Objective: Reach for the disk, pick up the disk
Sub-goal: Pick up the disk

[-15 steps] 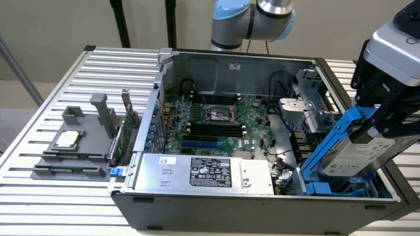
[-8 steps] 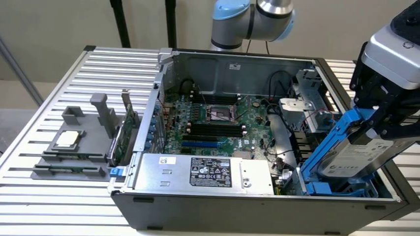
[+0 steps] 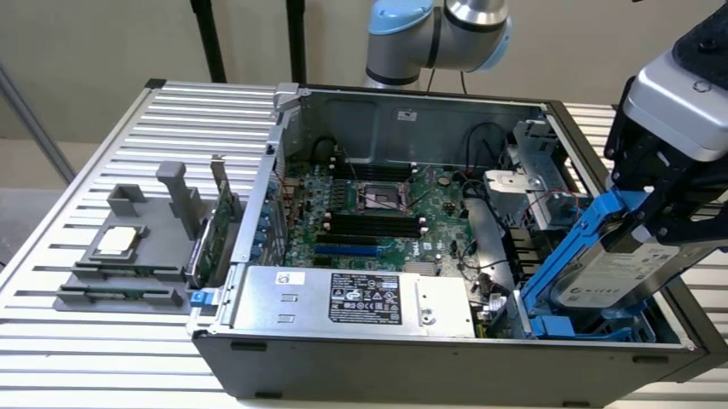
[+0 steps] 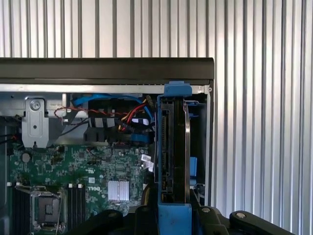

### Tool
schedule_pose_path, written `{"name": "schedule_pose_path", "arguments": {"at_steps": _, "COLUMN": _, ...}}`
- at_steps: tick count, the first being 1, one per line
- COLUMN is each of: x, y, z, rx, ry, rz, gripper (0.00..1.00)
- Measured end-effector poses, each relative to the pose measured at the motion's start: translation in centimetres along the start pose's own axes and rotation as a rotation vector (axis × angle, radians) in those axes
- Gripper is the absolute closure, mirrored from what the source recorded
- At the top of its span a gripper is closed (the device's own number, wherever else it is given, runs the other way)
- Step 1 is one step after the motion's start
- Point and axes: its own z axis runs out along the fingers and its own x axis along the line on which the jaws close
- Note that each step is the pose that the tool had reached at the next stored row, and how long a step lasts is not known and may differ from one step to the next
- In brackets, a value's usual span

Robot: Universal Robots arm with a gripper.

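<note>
My claw (image 3: 662,223): clamped on flat silver-grey, blue-railed rectangular hard disk (image 3: 612,274) | disk: tilted in my grip, exterior view's lower right

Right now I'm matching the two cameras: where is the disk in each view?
Exterior view: the disk tilts at the exterior view's right, above the case's corner, held by the gripper.
Wrist view: the disk is edge-on, beside the case wall.
Shared landmark: the CPU socket.
</note>
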Motion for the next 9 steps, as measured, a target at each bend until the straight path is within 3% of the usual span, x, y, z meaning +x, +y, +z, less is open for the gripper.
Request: {"name": "schedule_pose_path", "arguments": {"at_steps": 9, "x": -0.01, "y": 0.03, "z": 0.16, "rx": 0.0, "ry": 0.002, "rz": 0.0, "gripper": 0.67}}
